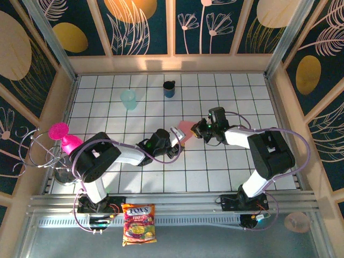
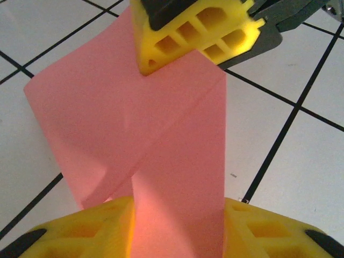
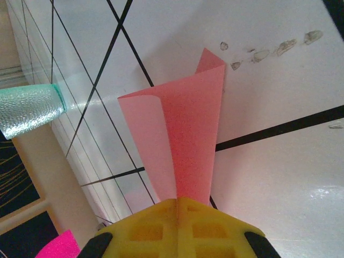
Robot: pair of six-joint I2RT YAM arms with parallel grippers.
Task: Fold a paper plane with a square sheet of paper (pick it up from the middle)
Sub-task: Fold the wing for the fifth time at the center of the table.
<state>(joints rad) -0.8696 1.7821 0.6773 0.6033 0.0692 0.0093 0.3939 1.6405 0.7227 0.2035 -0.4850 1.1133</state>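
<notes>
Right gripper [image 3: 177,201] of mine is clamped shut on one end of the single, partly folded pink sheet of paper [image 1: 186,128] at the middle of the white tiled table [image 1: 242,97]. My left gripper [image 2: 177,215] has its fingers apart with the sheet's other end between them, and I cannot tell whether they press it. Open tiles lie all around us, widest on the right; one snack bag [image 1: 138,223] lies on the near rail, one magenta goblet [image 1: 63,137] at the left edge, one teal cup [image 1: 129,99] and one dark mug [image 1: 169,88] far.
</notes>
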